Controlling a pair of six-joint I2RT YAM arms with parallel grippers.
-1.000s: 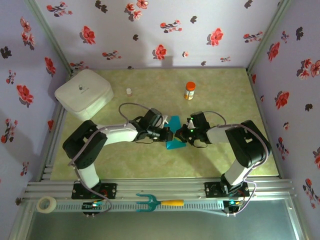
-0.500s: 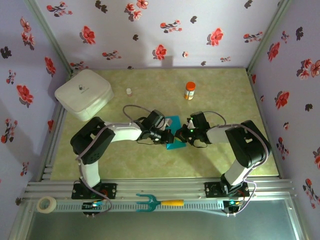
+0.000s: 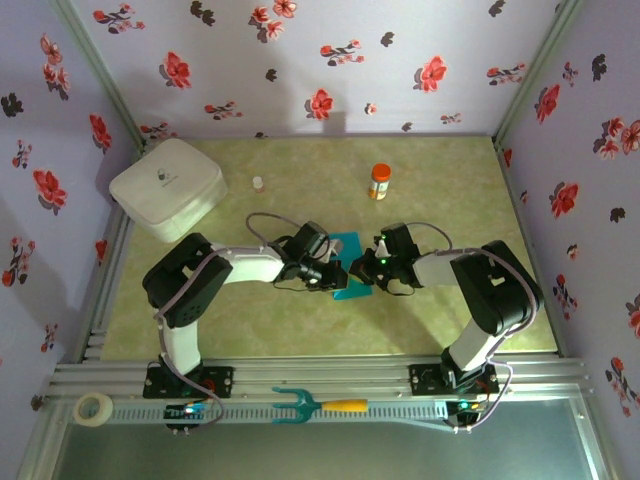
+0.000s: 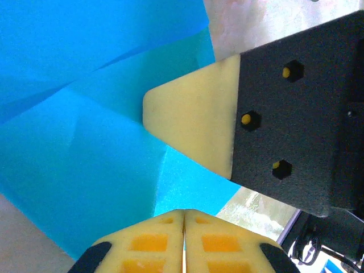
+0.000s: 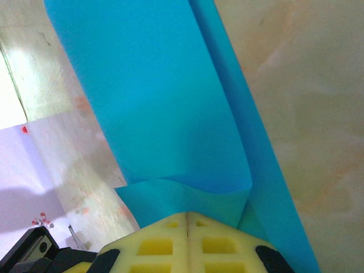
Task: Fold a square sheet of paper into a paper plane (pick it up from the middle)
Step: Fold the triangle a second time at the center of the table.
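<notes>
Left side: over the last second the left arm draws its elbow in toward the middle of the surface [image 3: 300, 330]. This carries the left pincer [image 4: 183, 216] a little further onto the square sheet of paper [image 3: 348, 288]. Its fingers are pressed together with no gap, and the tips sit on the teal paper beside a diagonal crease.

Middle: the sheet lies on the surface between the two pincers, already partly folded. The top view shows a narrow teal shape, longer front to back than wide. It looks slightly flatter than a second ago, when its far end stood up more. It is not a dart yet.

Right side: the right pincer [image 5: 187, 215] has not moved and is fully closed. One of its pale fingers [image 4: 187, 125] rests on the sheet close to the left tips. A folded flap runs straight into its tips, but we cannot tell whether a layer is nipped there or only pinned down.

Our reading is that the right pincer anchors the sheet while the left presses a crease. The fold is mid-way, and several folds remain.
</notes>
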